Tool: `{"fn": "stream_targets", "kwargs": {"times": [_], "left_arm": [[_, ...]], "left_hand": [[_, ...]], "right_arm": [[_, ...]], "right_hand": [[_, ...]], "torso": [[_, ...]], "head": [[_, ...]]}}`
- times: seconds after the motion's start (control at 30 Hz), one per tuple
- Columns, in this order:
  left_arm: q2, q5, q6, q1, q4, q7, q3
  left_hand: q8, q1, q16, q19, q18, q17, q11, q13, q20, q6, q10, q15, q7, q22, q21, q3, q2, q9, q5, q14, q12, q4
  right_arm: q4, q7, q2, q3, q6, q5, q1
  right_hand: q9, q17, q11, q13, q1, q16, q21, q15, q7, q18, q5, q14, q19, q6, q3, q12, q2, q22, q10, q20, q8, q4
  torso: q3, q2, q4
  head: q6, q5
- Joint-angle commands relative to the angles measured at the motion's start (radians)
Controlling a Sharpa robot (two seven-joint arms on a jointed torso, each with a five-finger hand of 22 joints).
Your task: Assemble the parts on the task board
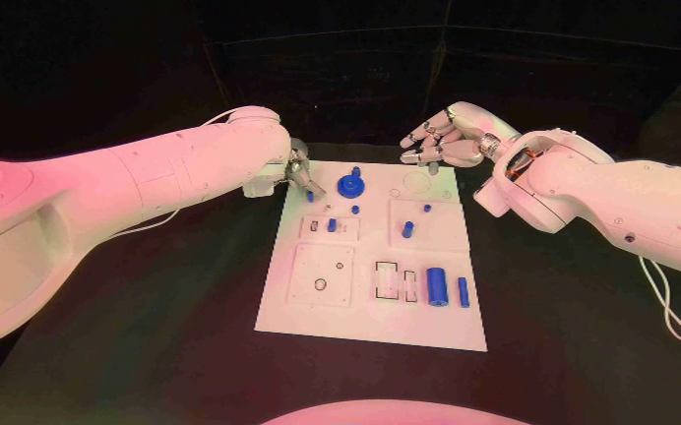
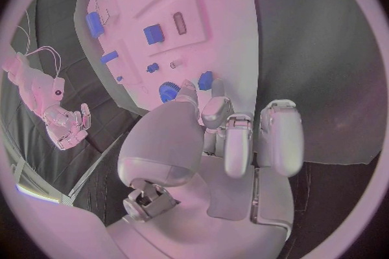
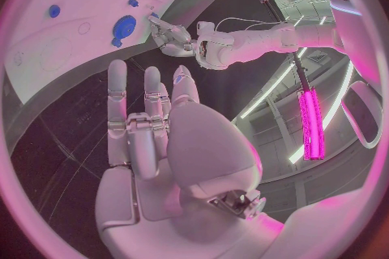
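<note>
Lying nearest on white rectangular task board point(image 1: 372, 317): blue cylinder point(image 1: 437, 287) and slim blue peg point(image 1: 463, 291), side by side. Farther back, round blue gear point(image 1: 350, 186). Beside it, left hand point(image 1: 297, 169) hovering by small blue part point(image 1: 310, 194). Right hand point(image 1: 440, 140) hovering past far edge, fingers loosely curled, empty.

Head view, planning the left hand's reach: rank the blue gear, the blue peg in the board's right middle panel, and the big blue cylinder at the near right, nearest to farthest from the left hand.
From the left hand:
1. Blue gear, far end of the task board, just beside the hand.
2. Blue peg, right middle panel.
3. Big blue cylinder, near right, farthest.
</note>
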Motion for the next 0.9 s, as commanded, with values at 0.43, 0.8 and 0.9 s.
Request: {"fn": "stream_targets", "kwargs": {"times": [0.43, 0.8, 0.9], "left_arm": [[0.002, -0.007, 0.005, 0.001, -0.005, 0.021, 0.0], [-0.03, 0.113, -0.109, 0.0, 0.029, 0.009, 0.001], [-0.046, 0.135, -0.129, 0.001, 0.046, 0.003, 0.002]], "left_hand": [[0.017, 0.149, 0.003, 0.004, 0.008, 0.263, -0.013, -0.004, -0.007, -0.009, 0.001, -0.014, -0.015, 0.035, 0.003, 0.066, 0.073, 0.003, -0.001, 0.106, 0.001, -0.095], [0.037, 0.227, 0.003, 0.0, 0.01, 0.263, -0.02, -0.01, -0.017, -0.023, -0.001, -0.021, -0.023, 0.028, -0.004, 0.172, 0.117, 0.022, -0.002, 0.106, -0.009, -0.165], [0.044, 0.22, 0.003, 0.0, 0.01, 0.263, -0.021, -0.013, -0.018, -0.028, -0.001, -0.021, -0.023, 0.027, -0.005, 0.189, 0.112, 0.03, -0.002, 0.106, -0.011, -0.168]], "right_arm": [[0.001, 0.003, 0.0, 0.001, -0.006, -0.002, 0.002], [-0.002, -0.001, 0.0, 0.001, -0.003, -0.003, 0.002], [-0.003, -0.002, 0.0, 0.001, -0.002, -0.002, 0.002]], "right_hand": [[0.002, 0.263, 0.0, 0.0, 0.01, 0.002, -0.004, 0.004, -0.001, 0.003, 0.008, 0.107, 0.005, -0.006, 0.0, 0.004, 0.003, 0.002, -0.002, 0.001, 0.002, -0.002], [0.002, 0.263, -0.001, -0.001, 0.014, 0.002, -0.004, 0.004, -0.001, 0.003, 0.01, 0.107, 0.006, -0.006, 0.0, 0.004, 0.004, 0.002, -0.002, 0.0, 0.002, -0.003], [0.002, 0.263, -0.001, -0.001, 0.014, 0.002, -0.004, 0.004, -0.001, 0.003, 0.01, 0.107, 0.006, -0.006, 0.0, 0.004, 0.004, 0.002, -0.002, 0.0, 0.002, -0.003]], "torso": [[-0.001, 0.001, 0.0006], [0.0, 0.0, 0.001], [0.0006, -0.001, 0.0028]], "head": [[-0.005, -0.001], [-0.009, 0.004], [-0.009, 0.003]]}}
